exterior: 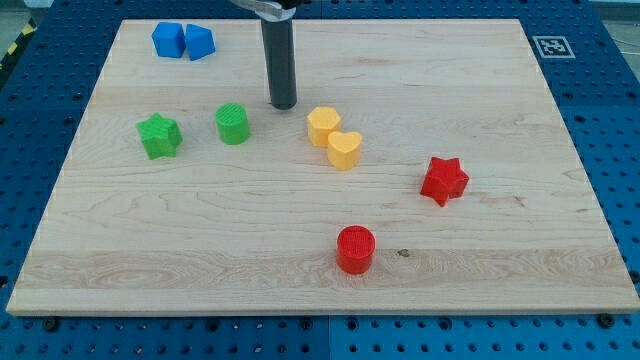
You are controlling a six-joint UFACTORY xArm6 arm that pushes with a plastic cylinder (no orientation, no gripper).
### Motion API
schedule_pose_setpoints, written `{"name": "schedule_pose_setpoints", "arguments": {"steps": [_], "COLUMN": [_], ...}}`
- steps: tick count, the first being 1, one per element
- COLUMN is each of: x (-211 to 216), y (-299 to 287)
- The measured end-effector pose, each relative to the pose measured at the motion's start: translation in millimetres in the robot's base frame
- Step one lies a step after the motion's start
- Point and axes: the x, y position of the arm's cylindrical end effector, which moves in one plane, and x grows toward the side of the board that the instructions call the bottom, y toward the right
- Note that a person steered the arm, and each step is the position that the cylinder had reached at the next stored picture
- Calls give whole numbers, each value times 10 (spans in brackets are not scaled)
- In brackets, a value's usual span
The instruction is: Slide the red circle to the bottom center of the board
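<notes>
The red circle (355, 249) stands near the view's bottom, a little right of centre on the wooden board (120, 250). My tip (284, 105) rests on the board in the upper middle, far above and left of the red circle. It lies between the green circle (232, 123) on its left and the yellow hexagon (323, 126) on its right, touching neither.
A yellow heart (344, 149) touches the yellow hexagon's lower right. A red star (444, 180) sits right of centre. A green star (159, 135) is at the left. A blue cube (167, 39) and a second blue block (199, 42) sit at the top left.
</notes>
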Motion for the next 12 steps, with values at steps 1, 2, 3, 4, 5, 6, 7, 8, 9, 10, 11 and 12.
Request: {"name": "schedule_pose_setpoints", "arguments": {"steps": [1, 2, 3, 4, 5, 6, 7, 8, 9, 10, 11, 12], "x": [30, 172, 325, 385, 544, 692, 829, 916, 1228, 1470, 1661, 1844], "y": [0, 0, 0, 0, 54, 200, 370, 428, 428, 563, 820, 903]}}
